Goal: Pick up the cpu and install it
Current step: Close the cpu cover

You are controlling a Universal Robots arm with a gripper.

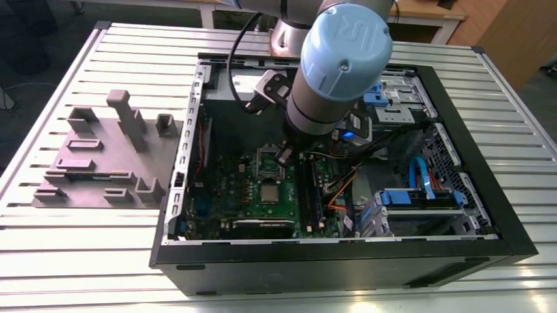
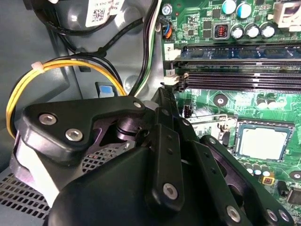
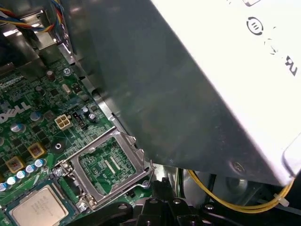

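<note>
A Universal Robots arm (image 1: 335, 62) reaches down into an open desktop computer case (image 1: 348, 261) lying on its side on a slatted metal table (image 1: 87, 248). Its gripper (image 1: 285, 155) hangs low over the green motherboard (image 1: 228, 189) at the centre of the exterior view, and the jaws are fully shut on nothing. The cpu (image 1: 270, 192), a silvery square, lies flat on the board just below the gripper in that frame, apart from it and unheld. In the second wrist view the cpu (image 2: 261, 142) sits at right, beside the black gripper linkage; in the first wrist view the cpu (image 3: 39, 210) lies at lower left, next to an open socket frame (image 3: 107, 165). Memory slots (image 2: 240, 75) run across the upper right of the second wrist view. A grey fixture block (image 1: 104, 160) stands on the table at the exterior view's left.
</note>
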